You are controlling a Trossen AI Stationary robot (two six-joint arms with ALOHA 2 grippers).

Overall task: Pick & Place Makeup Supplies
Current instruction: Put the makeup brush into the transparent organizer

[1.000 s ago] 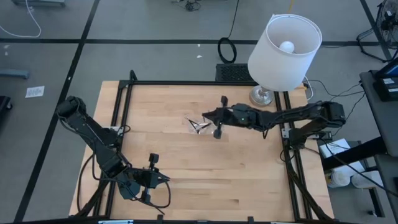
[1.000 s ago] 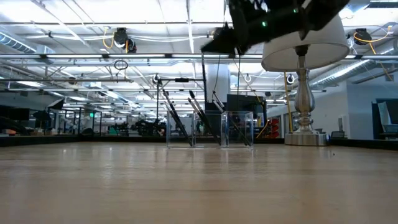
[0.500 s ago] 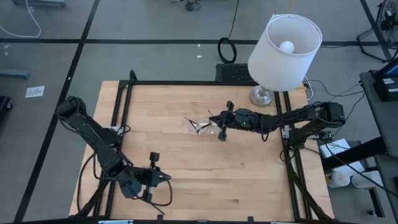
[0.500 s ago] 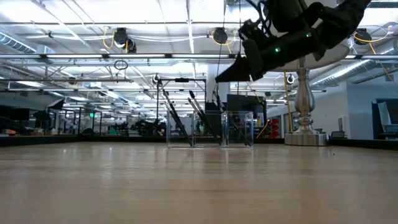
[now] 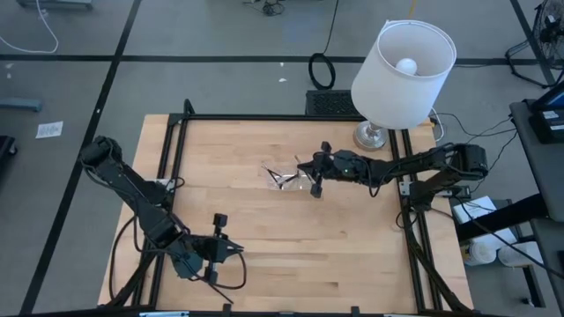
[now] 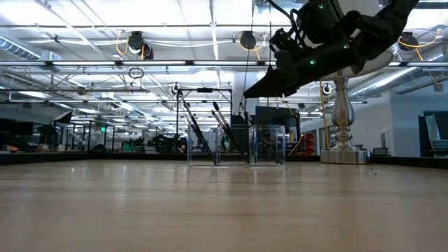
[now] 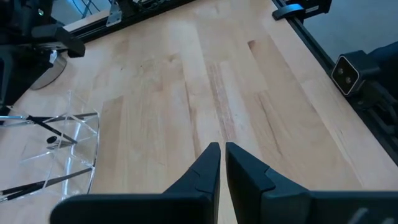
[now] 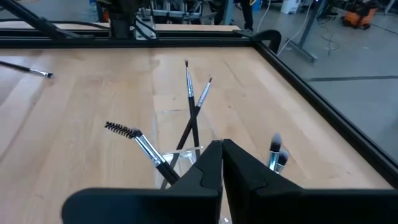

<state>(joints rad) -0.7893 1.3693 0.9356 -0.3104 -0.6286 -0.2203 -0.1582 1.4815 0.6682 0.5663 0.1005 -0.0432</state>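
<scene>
Hovering above the clear holder (image 5: pixel 284 177) mid-table, the right gripper (image 5: pixel 302 167) is clenched, empty. Makeup brushes (image 8: pixel 189 99) stand inside the holder; one lies apart (image 8: pixel 28 68). The left gripper (image 5: pixel 236 251) waits near the table's front edge, fingers nearly together, empty. No writing is legible.

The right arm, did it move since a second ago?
Yes. The right pincer, shut and empty, drew back toward its own side and tipped down; it now hangs above the clear tray holding the makeup brushes. Tray and brushes stayed put. The left pincer barely moved, near the table's front edge.
</scene>
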